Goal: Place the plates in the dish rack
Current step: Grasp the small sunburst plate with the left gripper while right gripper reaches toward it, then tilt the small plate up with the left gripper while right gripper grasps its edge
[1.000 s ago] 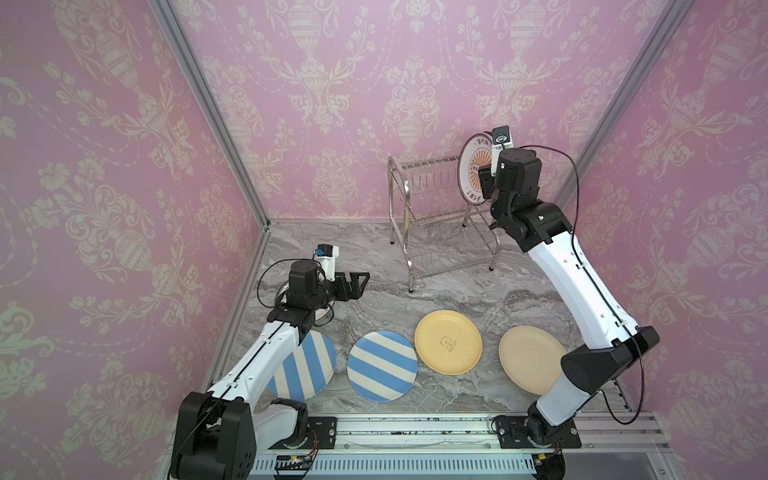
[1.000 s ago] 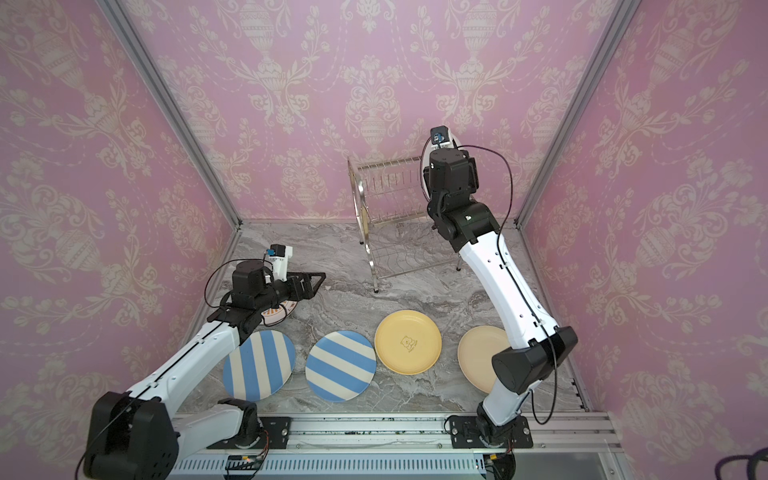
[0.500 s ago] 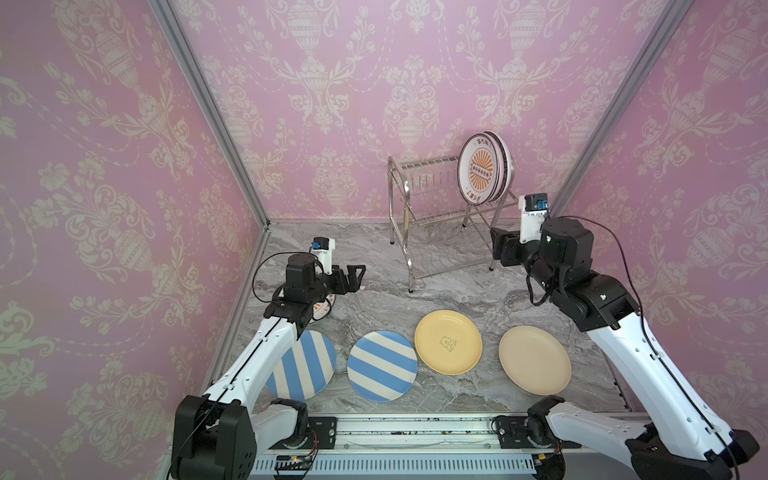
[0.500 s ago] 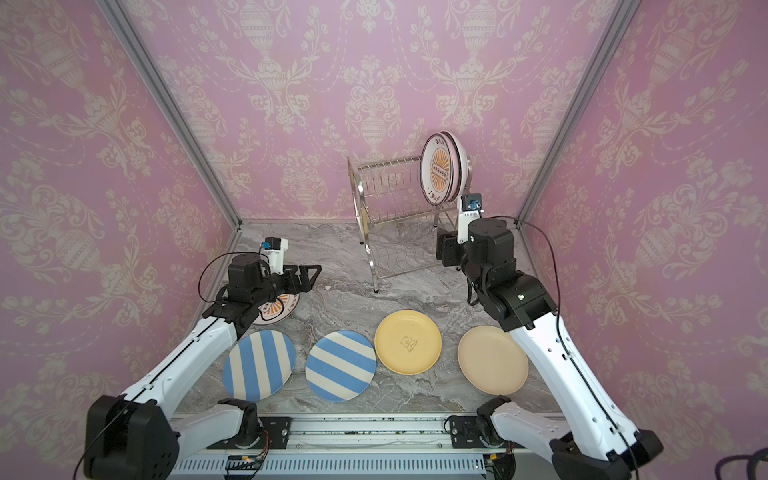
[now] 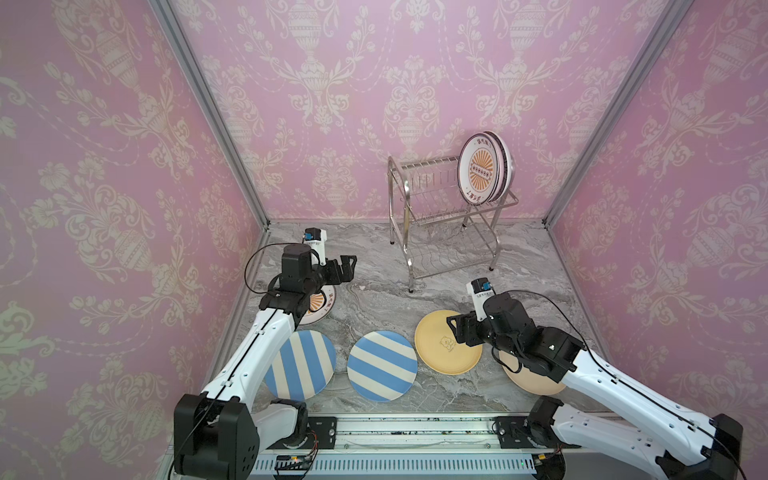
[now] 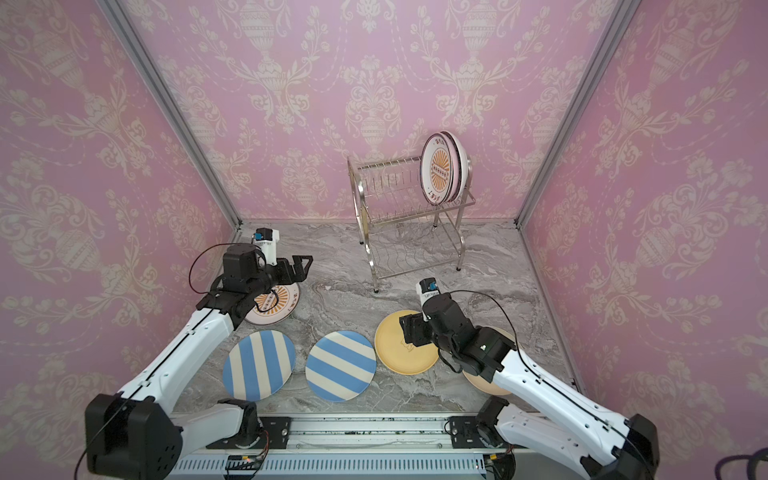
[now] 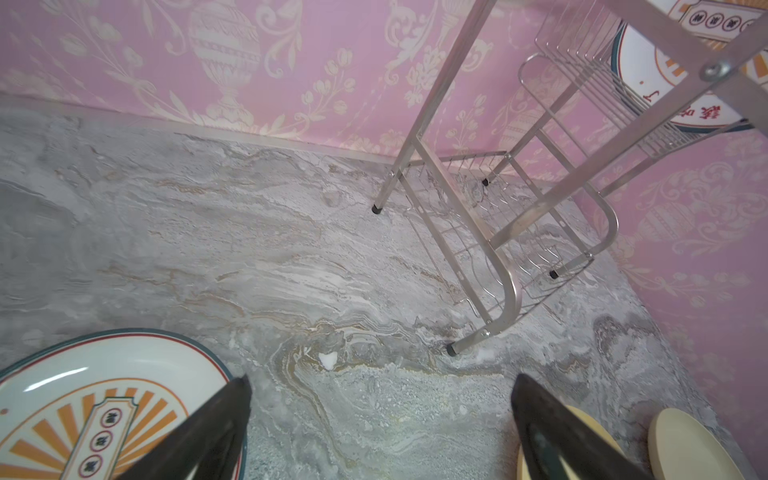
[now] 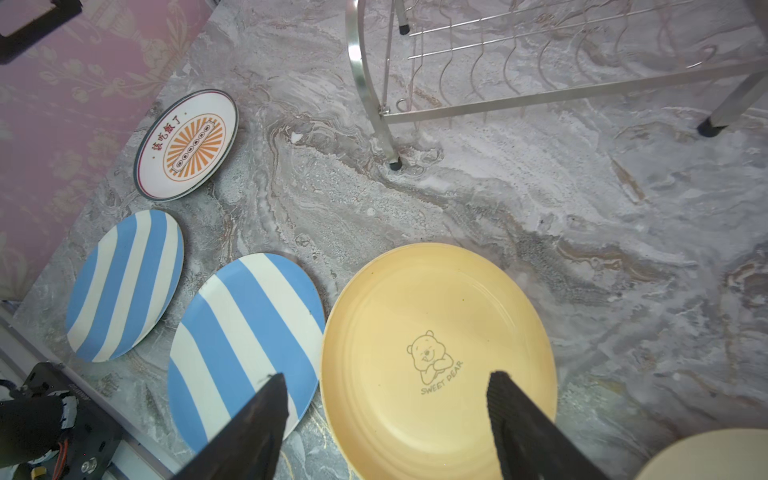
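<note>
Both top views: set high at front, looking down and toward back wall, far off, showing whole table. Almost same picture, shifted slightly sideways.
Left wrist view: low, close to table, facing rack and back corner; sunburst plate at edge.
Right wrist view: close, tilted down at yellow plate and striped plates.
Shared by wrist views: rack bottom, sunburst plate, yellow plate.
Shared by all four: rack, plates on table.
</note>
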`<state>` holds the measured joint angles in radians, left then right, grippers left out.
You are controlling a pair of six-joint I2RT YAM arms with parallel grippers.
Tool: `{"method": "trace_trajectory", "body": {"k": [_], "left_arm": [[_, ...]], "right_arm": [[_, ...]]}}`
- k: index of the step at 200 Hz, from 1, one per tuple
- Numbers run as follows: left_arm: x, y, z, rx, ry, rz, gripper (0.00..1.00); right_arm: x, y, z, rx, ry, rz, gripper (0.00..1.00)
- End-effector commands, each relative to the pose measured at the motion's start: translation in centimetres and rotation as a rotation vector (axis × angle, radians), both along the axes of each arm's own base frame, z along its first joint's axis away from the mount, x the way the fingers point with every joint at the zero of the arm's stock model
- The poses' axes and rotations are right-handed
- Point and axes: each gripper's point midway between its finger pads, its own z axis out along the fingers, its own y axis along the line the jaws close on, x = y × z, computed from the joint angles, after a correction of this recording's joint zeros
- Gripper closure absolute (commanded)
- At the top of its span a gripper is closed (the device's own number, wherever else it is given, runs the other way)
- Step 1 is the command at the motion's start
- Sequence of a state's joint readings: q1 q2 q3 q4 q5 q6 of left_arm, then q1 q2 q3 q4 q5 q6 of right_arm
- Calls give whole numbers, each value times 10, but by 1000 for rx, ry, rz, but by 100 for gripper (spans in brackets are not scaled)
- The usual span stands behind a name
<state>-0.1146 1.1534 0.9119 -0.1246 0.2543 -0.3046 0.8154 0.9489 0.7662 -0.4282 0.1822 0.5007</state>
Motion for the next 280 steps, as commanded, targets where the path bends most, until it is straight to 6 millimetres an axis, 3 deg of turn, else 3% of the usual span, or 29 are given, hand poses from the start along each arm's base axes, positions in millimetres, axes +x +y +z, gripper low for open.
{"method": "trace_trajectory", "body": {"k": [1,28,57,88,113,139,170,221,280], "left_arm": [[-9,42,5,77,9,154,1],[-9,80,1,54,27,267,1],[0,135,-40,7,159,395,1],[15,161,-65,-192,202,417,1],[18,175,-78,-137,200,454,1],[12,193,-100,-70,251,503,1],[12,201,-119,-69,302,499,1],[19,206,-144,-75,331,500,1],[20,218,-160,-30,360,543,1]], "right_arm": [[6,51,2,50,-46,37,22],[7,117,-11,-18,-50,159,21],[10,196,-15,137,5,294,20],[19,248,-36,82,69,363,20],[23,282,-64,87,157,414,20],[35,309,-76,154,220,418,20],[55,326,-84,226,239,368,22],[92,320,-101,507,281,209,27],[112,321,-117,491,298,192,30]]}}
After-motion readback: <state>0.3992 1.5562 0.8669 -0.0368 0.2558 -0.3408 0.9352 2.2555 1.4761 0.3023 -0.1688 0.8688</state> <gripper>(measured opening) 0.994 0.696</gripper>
